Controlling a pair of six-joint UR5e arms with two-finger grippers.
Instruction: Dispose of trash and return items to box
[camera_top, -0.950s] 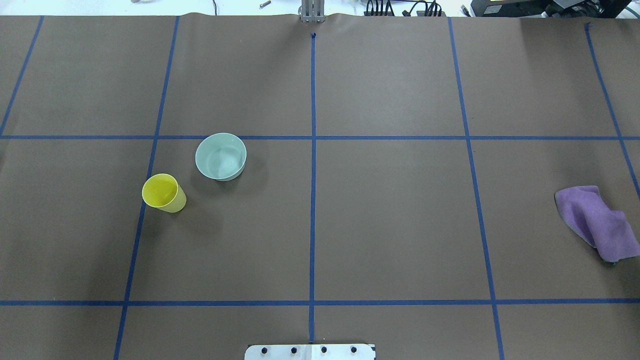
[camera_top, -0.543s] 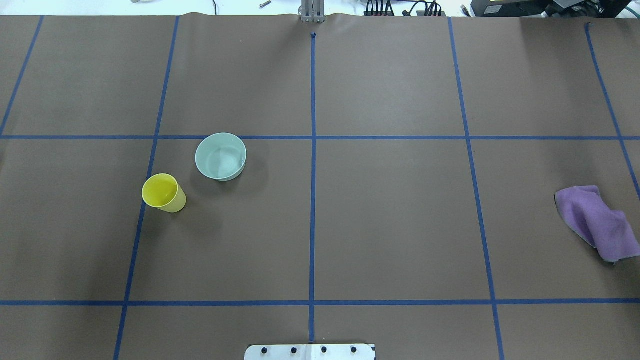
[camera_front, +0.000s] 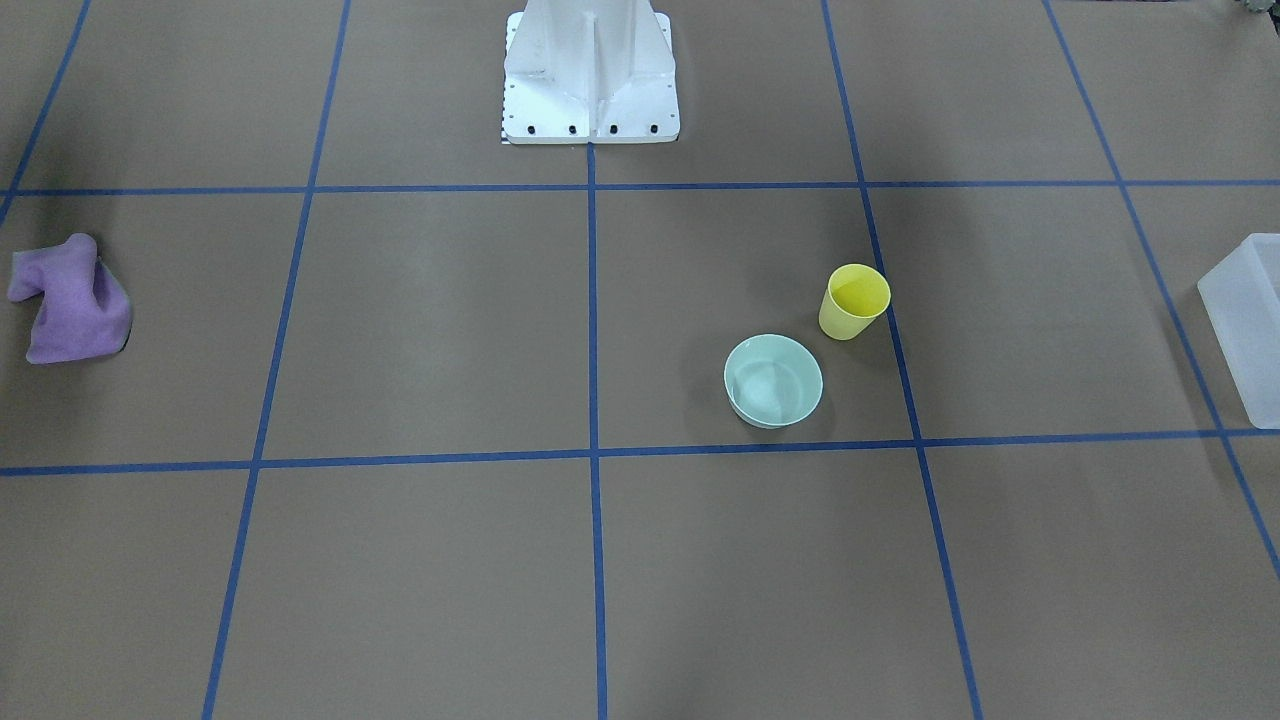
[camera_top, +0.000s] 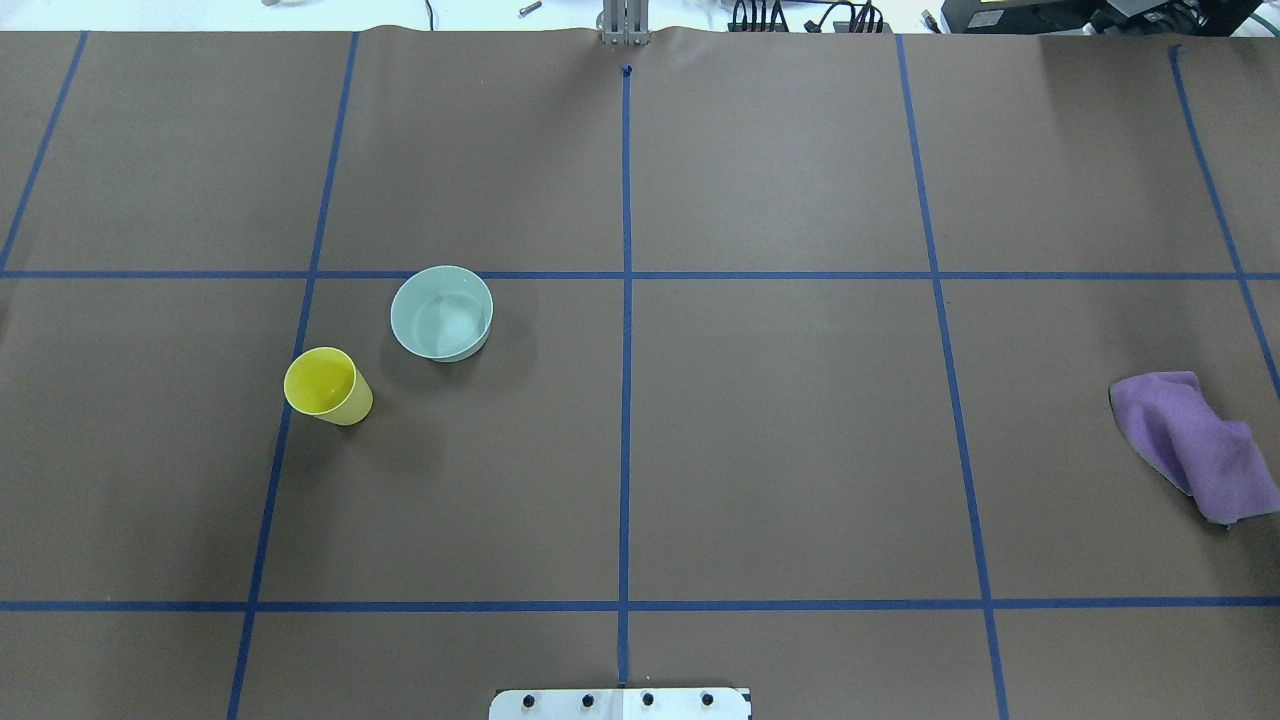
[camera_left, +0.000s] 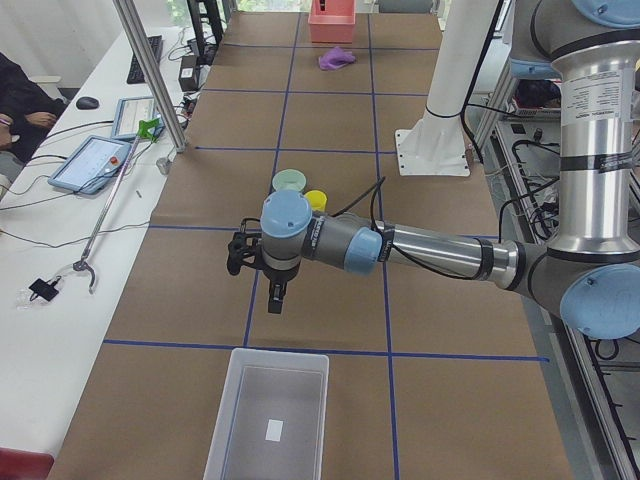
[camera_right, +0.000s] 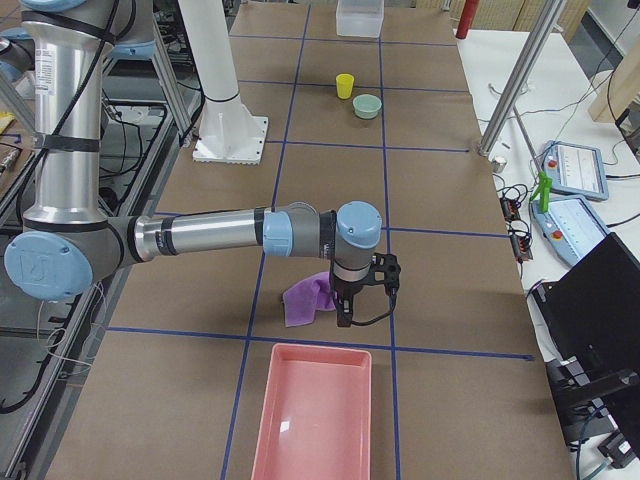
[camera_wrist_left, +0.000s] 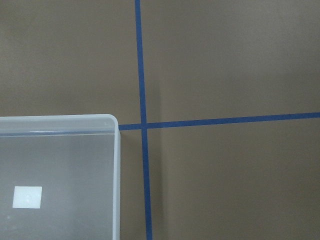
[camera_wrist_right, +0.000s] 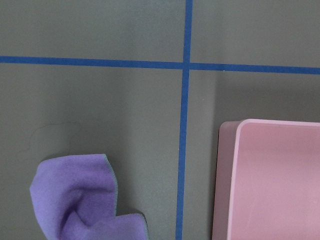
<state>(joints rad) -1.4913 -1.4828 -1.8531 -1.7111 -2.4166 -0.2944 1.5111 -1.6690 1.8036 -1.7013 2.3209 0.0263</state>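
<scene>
Yellow tapered cup upright, left of centre in the overhead view; mint bowl just upper-right of it, apart. Frosted box at the left side view's bottom, below the left hand. Right hand over a purple cloth. Whether either hand is spread: cannot tell. Brown worktop, gridded with blue tape.

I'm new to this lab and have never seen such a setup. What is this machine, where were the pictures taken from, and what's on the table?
It is a robot with two arms. Two pictures look down on the brown table, two look along it from its ends, and two come from cameras on the wrists. A yellow cup and a mint bowl stand apart on one side, and a purple cloth lies on the other. The left hand hangs near a frosted bin. The right hand hangs near the cloth and a pink tray. Nothing shows in either hand.
</scene>
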